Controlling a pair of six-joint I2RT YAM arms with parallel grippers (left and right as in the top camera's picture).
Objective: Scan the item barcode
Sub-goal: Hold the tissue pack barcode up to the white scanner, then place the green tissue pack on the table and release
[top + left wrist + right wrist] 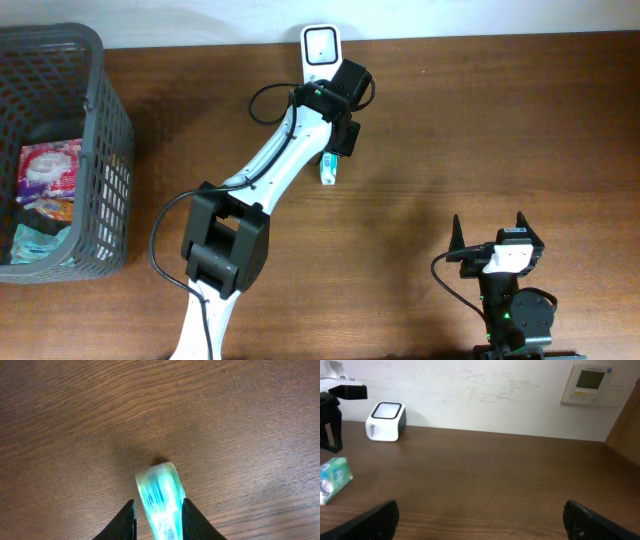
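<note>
Packet [328, 172], green and white, lying on the table [520, 120] just on the robot's side of the scanner [321, 48], near it but not touching. Flanked at its far end by the left gripper [159, 521], fingers [125, 522] close on either side, set narrow; cannot tell whether pressing the packet or just off it. Bare wood beyond the packet's near end, toward the robot. Scanner standing at the far table edge, by the wall. Right gripper [488, 228] spread wide, holding nothing, well away from the scanner toward the near right edge, open tabletop between. Grey basket [105, 120] far left of the scanner, at the left edge, holding other packets.
</note>
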